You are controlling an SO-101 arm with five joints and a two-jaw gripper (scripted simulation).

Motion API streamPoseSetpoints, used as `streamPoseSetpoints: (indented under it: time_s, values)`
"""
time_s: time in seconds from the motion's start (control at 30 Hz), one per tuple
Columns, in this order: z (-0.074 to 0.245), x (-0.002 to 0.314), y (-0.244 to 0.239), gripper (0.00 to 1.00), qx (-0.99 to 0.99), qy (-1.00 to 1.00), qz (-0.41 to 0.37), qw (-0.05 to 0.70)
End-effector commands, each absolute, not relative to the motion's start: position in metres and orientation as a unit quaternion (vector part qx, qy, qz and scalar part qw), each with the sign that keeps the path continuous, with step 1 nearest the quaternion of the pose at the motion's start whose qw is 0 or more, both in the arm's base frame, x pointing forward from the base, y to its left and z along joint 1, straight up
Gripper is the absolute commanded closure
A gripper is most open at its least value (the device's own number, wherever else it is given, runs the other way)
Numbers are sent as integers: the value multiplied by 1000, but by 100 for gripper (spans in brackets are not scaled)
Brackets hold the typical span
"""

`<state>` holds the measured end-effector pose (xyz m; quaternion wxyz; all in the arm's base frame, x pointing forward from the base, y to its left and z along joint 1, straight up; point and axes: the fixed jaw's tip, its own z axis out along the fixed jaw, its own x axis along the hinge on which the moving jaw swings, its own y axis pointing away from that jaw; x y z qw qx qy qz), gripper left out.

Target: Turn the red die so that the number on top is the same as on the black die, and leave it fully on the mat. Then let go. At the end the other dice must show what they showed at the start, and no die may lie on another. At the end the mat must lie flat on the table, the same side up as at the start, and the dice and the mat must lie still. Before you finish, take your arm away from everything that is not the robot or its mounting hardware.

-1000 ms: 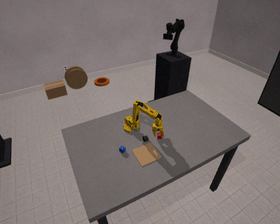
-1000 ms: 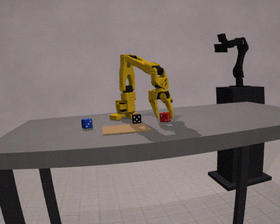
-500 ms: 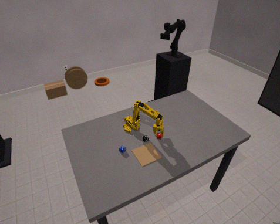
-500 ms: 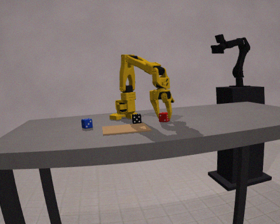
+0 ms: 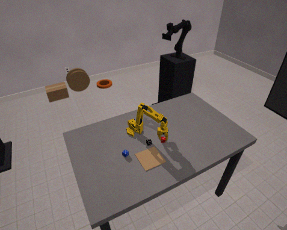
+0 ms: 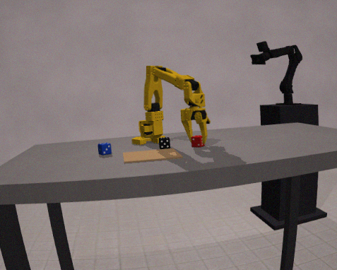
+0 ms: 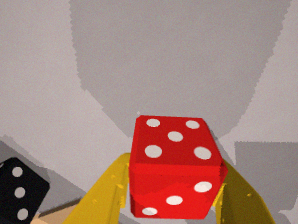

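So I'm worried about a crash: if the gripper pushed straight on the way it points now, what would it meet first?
The gripper points down and is shut on the red die, which looks to rest on the table. Going on would likely press the die into the table top.

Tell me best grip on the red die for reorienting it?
Grip two opposite vertical side faces of the red die, coming straight down from above. It sits flat on the table, off the mat, three up; the tool already pinches it this way, yellow fingers flanking it.

Red die [image 7: 172, 167] glossy smooth plastic look; mat [image 5: 150, 158] matt, cardboard-like; surface [image 5: 201, 126] matt grey; tool [image 7: 172, 197] yellow plastic look.
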<state>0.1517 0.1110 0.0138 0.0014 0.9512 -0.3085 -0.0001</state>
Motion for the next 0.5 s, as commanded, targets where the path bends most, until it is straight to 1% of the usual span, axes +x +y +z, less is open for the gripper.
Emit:
streamPoseSetpoints:
  time_s: [0.0, 0.1, 0.3, 0.47]
  values:
    - [31, 164, 123, 84, 950, -308, 30, -44]
    - [31, 164, 123, 87, 950, -308, 30, -44]
    - [31, 164, 123, 98, 950, -308, 30, -44]
    - [31, 164, 123, 100, 950, -308, 30, -44]
